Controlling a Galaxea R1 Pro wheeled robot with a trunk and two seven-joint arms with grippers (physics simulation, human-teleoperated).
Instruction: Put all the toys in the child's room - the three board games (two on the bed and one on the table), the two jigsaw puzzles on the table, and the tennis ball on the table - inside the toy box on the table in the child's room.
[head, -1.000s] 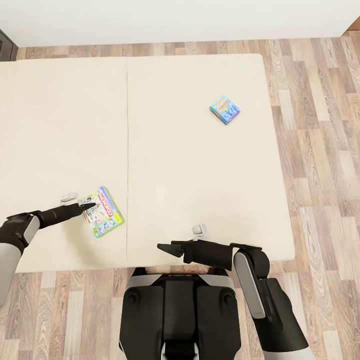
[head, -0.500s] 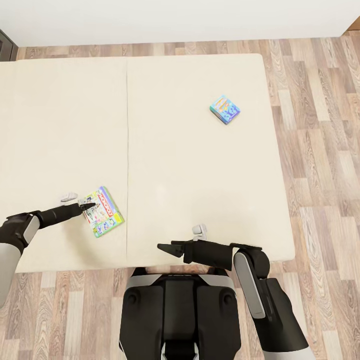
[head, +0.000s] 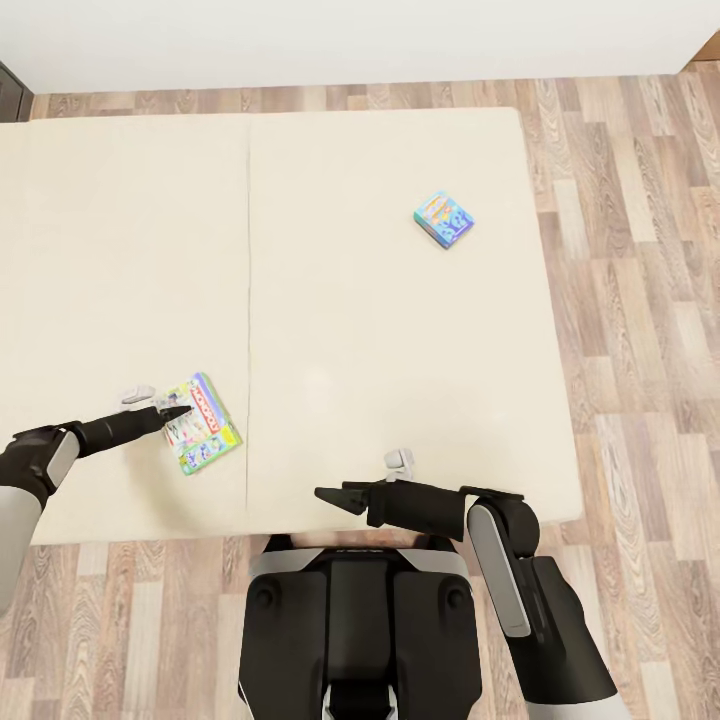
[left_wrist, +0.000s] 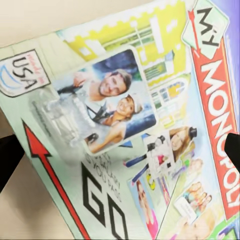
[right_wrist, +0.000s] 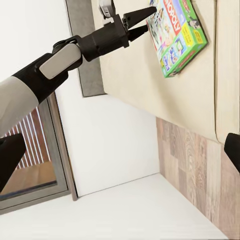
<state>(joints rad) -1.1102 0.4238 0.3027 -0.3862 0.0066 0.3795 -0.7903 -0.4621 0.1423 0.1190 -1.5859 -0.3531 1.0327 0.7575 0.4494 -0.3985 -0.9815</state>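
Observation:
On the beige bed (head: 380, 330) lie two board games. The larger one, a Monopoly box (head: 203, 425) (left_wrist: 130, 125) (right_wrist: 181, 36) with a green edge, sits near the front left. My left gripper (head: 176, 410) (right_wrist: 141, 21) is open, its fingertips (left_wrist: 7, 161) spread over that box's left part. The smaller blue box (head: 443, 219) lies far right on the mattress. My right gripper (head: 332, 497) hangs open and holds nothing at the bed's front edge. The table, toy box, jigsaw puzzles and tennis ball are out of view.
Wood-plank floor (head: 640, 300) runs along the bed's right side and in front of it. A white wall (head: 360, 40) stands behind the bed. A dark window frame (right_wrist: 52, 150) shows in the right wrist view.
The whole picture has slid slightly left, so the camera moved. Both arms keep the same pose, and the left fingertips sit a little further in over the Monopoly box.

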